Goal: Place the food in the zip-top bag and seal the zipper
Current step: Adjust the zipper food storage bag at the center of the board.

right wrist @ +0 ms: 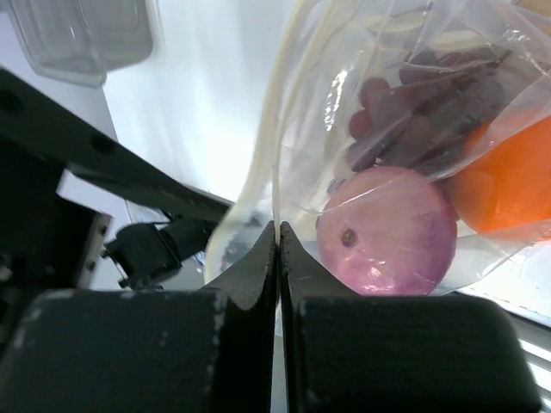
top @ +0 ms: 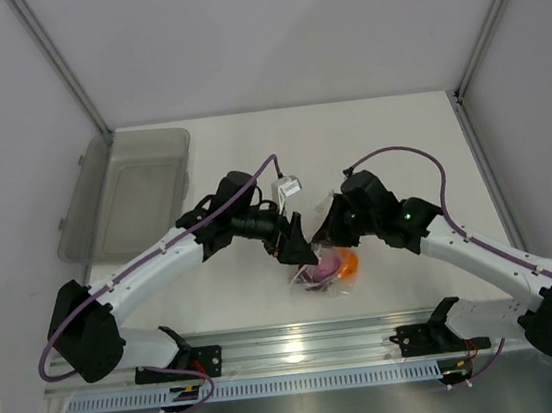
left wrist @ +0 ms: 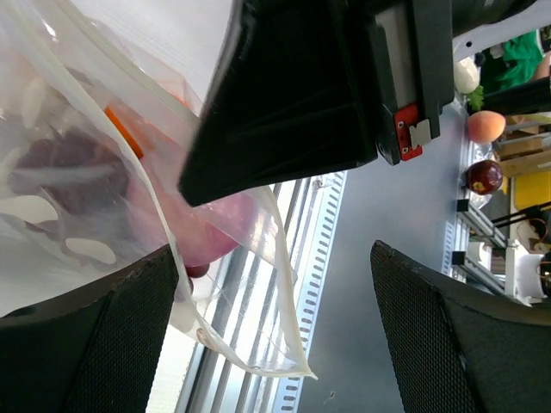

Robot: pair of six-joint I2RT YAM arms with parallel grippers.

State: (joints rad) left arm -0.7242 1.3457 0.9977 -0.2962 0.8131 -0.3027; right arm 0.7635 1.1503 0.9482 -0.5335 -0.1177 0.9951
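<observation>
White table (top: 368, 135), near centre: the zip-top bag (top: 323, 273) holds the food (right wrist: 387, 232) (garlic seemingly hidden). The right pincer (right wrist: 277, 232) is clenched on its zipper (right wrist: 274, 146) edge, probably steadying it, while the left pincer (left wrist: 267, 284) is spread wide alongside.

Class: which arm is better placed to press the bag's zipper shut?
Probably left: the left gripper stands open beside the zipper, while the right gripper is clamped on the bag edge.

Bag (right wrist: 405, 52): clear, glossy, crinkled plastic. Onion (right wrist: 387, 232): smooth skin, dull sheen. Far-left tub (top: 128, 189): grey translucent plastic. Table (top: 368, 135): matt white. Near rail (top: 304, 349): shiny ribbed metal. Arm shells (top: 153, 267): smooth white plastic.
</observation>
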